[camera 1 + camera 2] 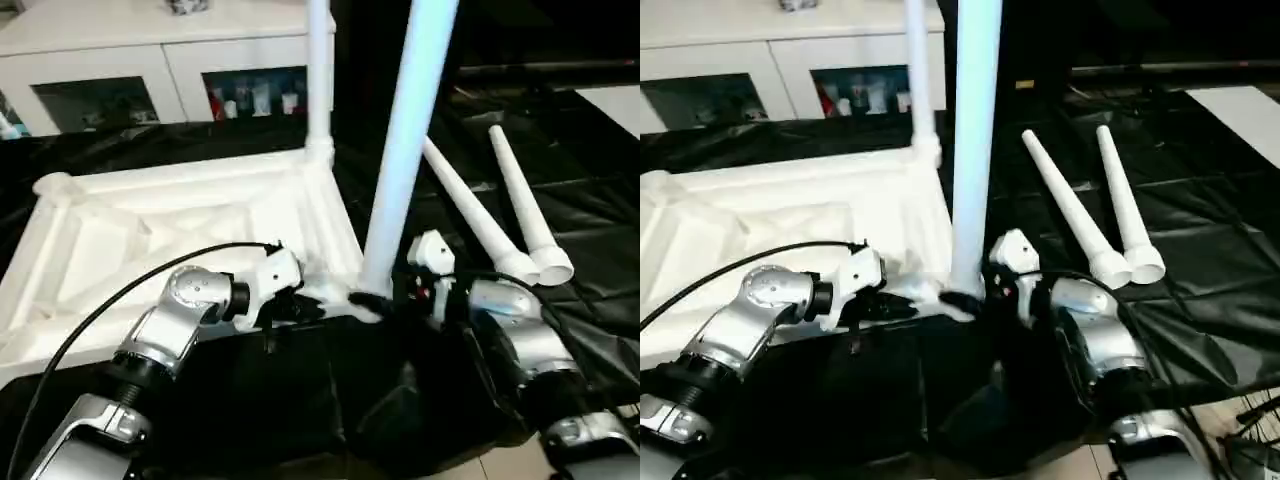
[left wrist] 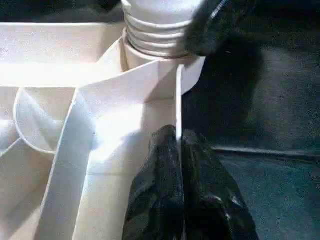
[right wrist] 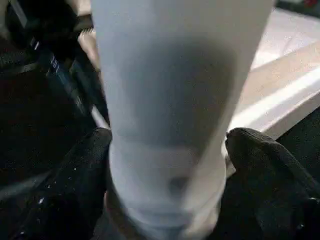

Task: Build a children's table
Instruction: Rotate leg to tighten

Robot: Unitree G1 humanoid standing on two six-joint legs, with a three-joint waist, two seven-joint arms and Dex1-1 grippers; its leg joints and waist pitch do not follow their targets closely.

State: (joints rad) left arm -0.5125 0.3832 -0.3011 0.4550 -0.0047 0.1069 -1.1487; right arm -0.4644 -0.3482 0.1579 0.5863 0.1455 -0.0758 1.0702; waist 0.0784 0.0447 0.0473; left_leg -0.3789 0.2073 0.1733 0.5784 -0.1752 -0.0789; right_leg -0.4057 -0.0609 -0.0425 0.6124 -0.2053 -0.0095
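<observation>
Left tool (image 2: 179,150) pinched on the tabletop (image 1: 200,225) rim (upside down on the counter (image 1: 580,200)); right tool (image 3: 167,165) loosely straddling the upright leg (image 1: 405,150) at its corner socket; seat square, turn the leg to screw it in, keep rim steadied.

No text, label, brand, number or sign can be read anywhere; the small coloured items behind the glass doors of the white cabinet (image 1: 250,95) are too blurred to make out any lettering.
</observation>
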